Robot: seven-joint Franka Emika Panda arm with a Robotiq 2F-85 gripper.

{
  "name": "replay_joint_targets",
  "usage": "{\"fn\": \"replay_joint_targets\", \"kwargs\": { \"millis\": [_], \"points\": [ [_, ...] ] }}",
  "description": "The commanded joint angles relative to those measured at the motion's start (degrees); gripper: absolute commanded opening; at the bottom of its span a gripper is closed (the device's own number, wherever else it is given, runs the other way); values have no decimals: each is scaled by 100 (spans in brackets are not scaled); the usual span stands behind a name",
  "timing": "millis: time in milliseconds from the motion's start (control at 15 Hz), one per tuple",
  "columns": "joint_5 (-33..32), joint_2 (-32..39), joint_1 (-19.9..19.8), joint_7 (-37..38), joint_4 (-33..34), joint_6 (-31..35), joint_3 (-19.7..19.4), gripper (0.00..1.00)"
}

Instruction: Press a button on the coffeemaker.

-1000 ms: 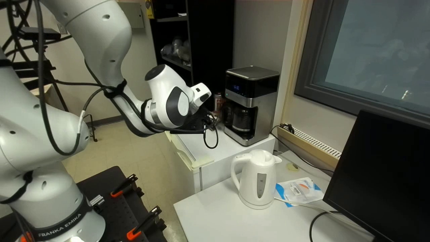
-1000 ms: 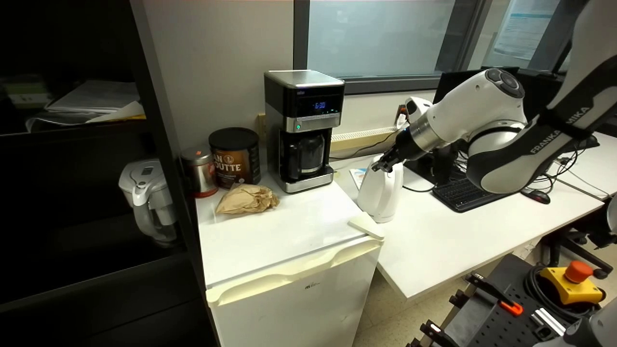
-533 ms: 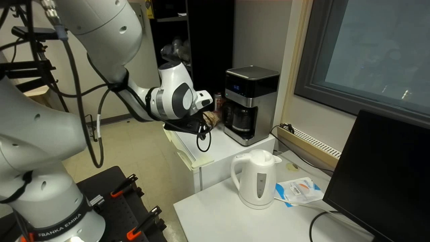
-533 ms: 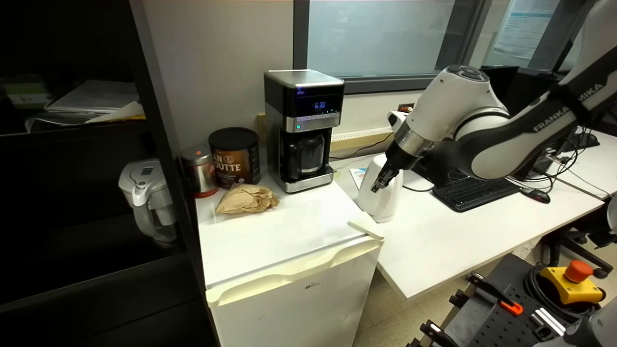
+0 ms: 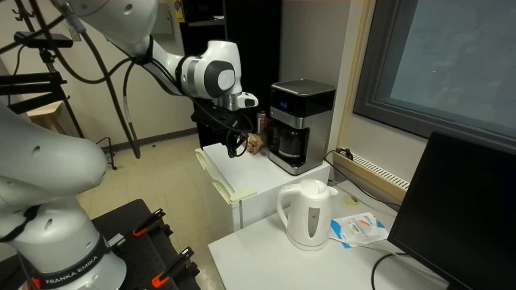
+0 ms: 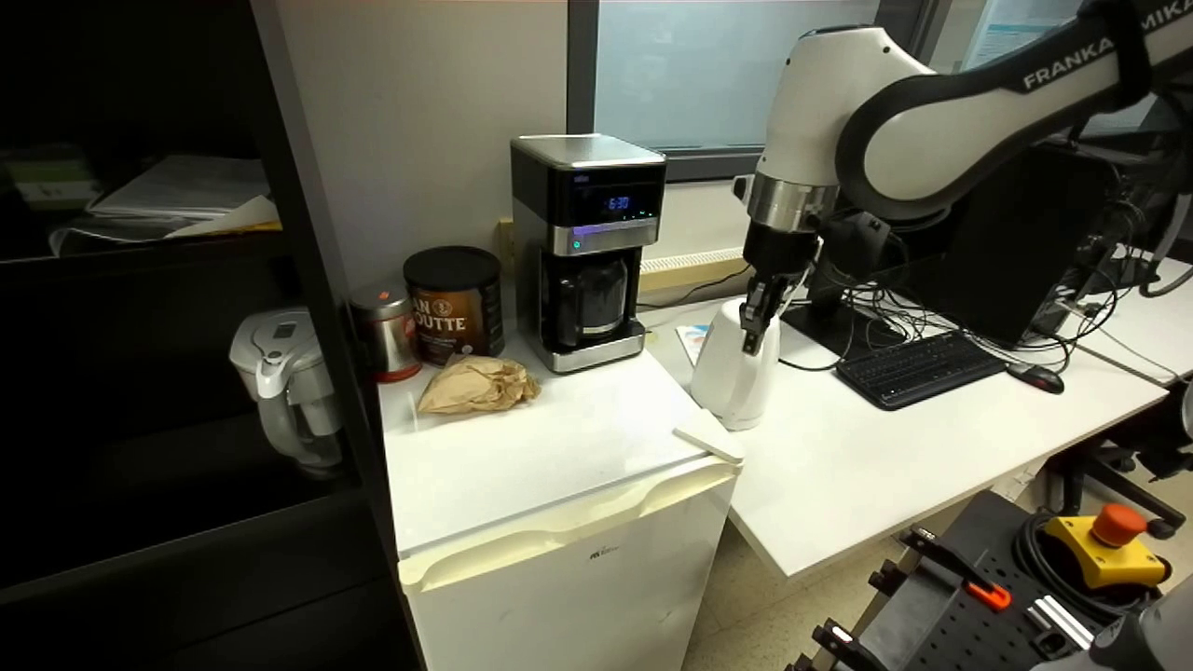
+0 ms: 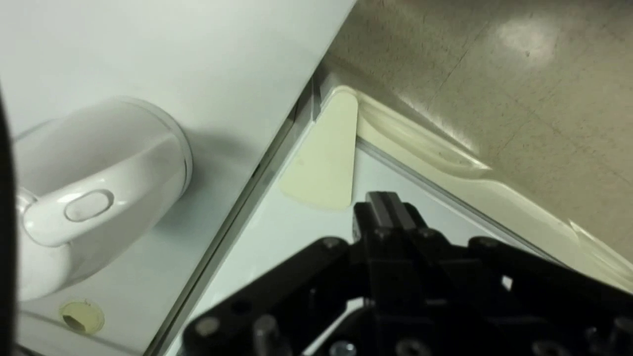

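black gripper (image 6: 751, 337), fingers (image 7: 380, 213) pressed together; overshooting toward ten o'clock in an exterior view could shove the coffeemaker (image 6: 589, 239).

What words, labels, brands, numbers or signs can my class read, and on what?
"FRANKA EMIKA": robot arm's base.
"FRANKA", "MIKA": robot arm's link.
"6:30": display of the drip coffeemaker.
"AN", "OUTTE": black-lidded canister.
Too small or blurred: coffeemaker's brand mark, mini-fridge logo, packet print, among others.
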Motion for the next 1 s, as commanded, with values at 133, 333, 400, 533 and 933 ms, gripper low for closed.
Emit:
{"fn": "replay_joint_targets", "kwargs": {
  "millis": [133, 333, 400, 533, 933],
  "points": [
    [23, 206, 94, 114, 602, -2199, 139, 0],
    [1, 268, 166, 129, 737, -3106, 82, 0],
    [-26, 286, 186, 153, 769, -3350, 78, 0],
    [-56, 363, 215, 178, 831, -3740, 80, 0],
    [-112, 557, 339, 188, 815, -4111, -28, 27]
  ]
}}
